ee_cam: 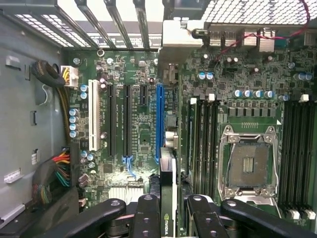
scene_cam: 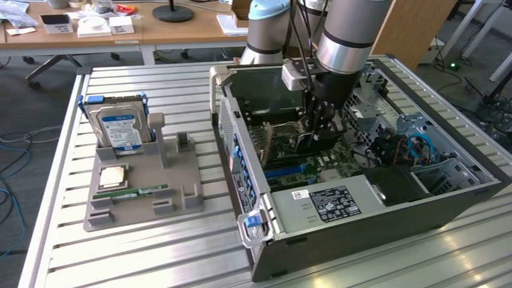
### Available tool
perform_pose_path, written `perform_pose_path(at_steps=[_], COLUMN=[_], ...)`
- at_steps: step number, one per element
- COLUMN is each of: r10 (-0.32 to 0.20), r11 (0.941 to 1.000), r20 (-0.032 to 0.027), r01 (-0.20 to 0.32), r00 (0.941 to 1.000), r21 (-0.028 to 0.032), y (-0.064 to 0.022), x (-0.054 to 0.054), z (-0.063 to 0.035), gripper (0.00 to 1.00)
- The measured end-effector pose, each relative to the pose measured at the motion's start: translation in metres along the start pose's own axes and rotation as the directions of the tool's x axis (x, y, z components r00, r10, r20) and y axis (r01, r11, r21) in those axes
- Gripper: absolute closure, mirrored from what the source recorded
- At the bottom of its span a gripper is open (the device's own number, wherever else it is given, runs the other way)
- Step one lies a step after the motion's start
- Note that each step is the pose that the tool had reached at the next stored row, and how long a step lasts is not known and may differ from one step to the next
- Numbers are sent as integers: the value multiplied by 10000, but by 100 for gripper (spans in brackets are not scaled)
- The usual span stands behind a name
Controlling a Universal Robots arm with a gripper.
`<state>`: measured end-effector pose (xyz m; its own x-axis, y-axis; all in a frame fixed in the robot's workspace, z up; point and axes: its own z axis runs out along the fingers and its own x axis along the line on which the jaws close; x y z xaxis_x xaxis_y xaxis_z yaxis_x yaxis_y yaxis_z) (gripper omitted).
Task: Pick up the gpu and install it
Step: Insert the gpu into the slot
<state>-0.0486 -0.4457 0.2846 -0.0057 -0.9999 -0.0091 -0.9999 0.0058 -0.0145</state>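
Observation:
My gripper (scene_cam: 318, 129) reaches down into the open computer case (scene_cam: 448, 198), over the green motherboard (scene_cam: 320, 159). It is shut on the gpu (scene_cam: 318, 142), a thin dark card held on edge. In the wrist view the black fingers (ee_cam: 147, 215) clamp both faces of the gpu (ee_cam: 168, 173), which shows edge-on with a small green logo. The card hangs just above the motherboard (ee_cam: 143, 64), close beside the long blue expansion slot (ee_cam: 159, 124) and running parallel to it. Whether its bottom edge touches the board is hidden.
Black slots (ee_cam: 118, 119) and a white slot (ee_cam: 93, 116) lie beside the blue one. An open processor socket (ee_cam: 247, 163) and memory slots (ee_cam: 297, 148) sit nearby. Outside the case, a grey holder (scene_cam: 172, 180) carries a hard drive (scene_cam: 119, 126), a processor chip (scene_cam: 110, 176) and a memory stick (scene_cam: 132, 193).

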Motion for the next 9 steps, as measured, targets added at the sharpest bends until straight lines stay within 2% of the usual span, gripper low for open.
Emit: perform_pose_path(at_steps=[9], r10=[-62], r11=[10000], r20=[0], r01=[62], r00=[10000], r21=[62], y=[82], x=[41], z=[-2], gripper=[74])
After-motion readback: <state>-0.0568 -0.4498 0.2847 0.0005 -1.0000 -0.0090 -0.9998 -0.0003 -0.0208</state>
